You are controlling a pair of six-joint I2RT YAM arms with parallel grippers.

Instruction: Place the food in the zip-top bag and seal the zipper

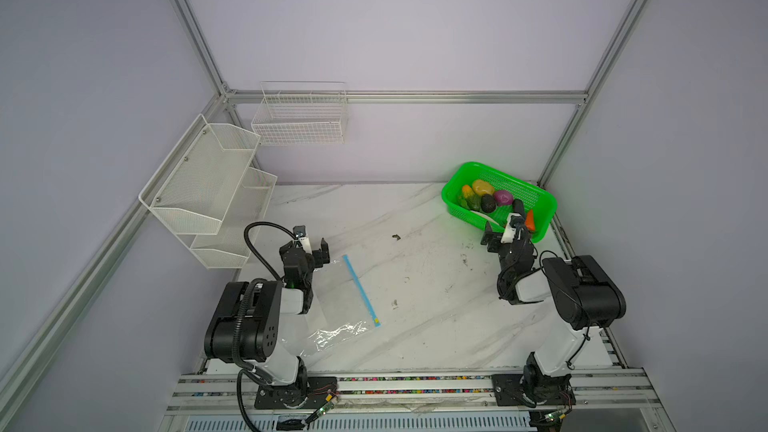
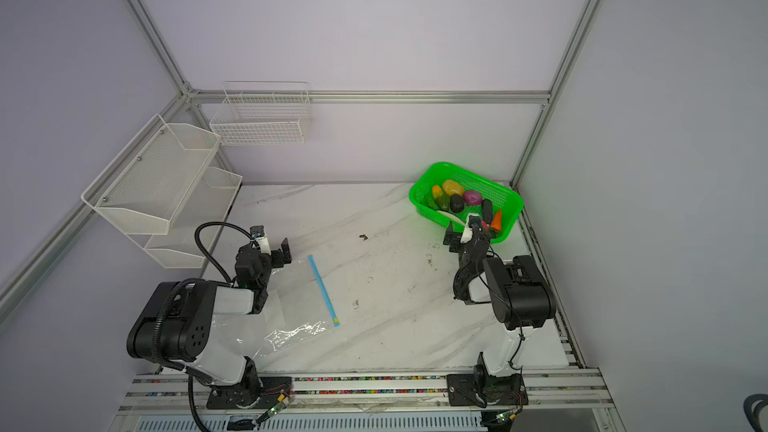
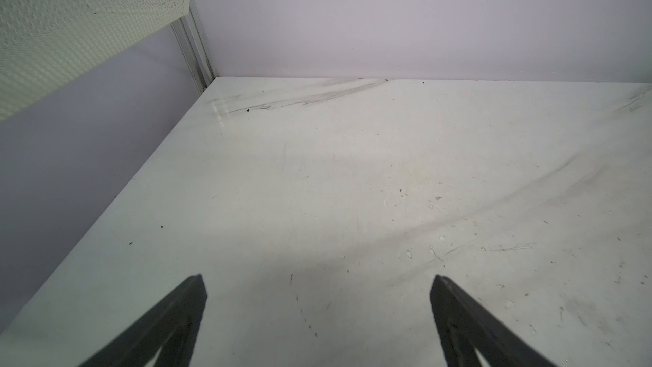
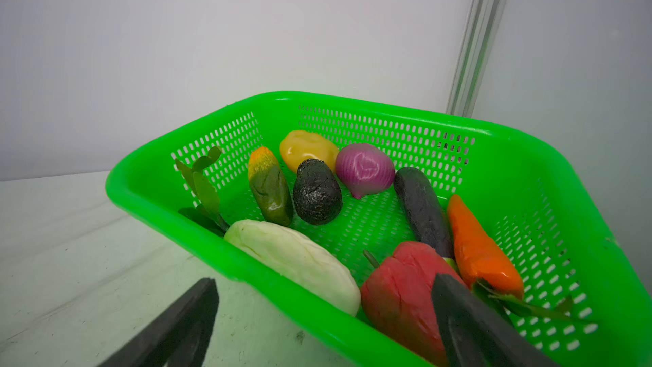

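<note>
On the surface (image 1: 415, 222) at left, both top views show the zip-top bag (image 1: 345, 305) flat by the left pincer (image 1: 312, 241), and the food (image 1: 489, 200) in a green basket (image 1: 515, 187) far right. Left wrist: jaws apart. Right wrist: right pincer (image 4: 324, 282) spread across the basket rim.

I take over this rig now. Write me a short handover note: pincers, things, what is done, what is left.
Left pincer: open, empty, over the table by the bag.
Right pincer: open, empty, at the near rim of the basket.
Food: all in the basket. Bag: flat, empty; zipper slider at the near end.
Done: nothing yet. Left: bag every piece, then seal.
</note>
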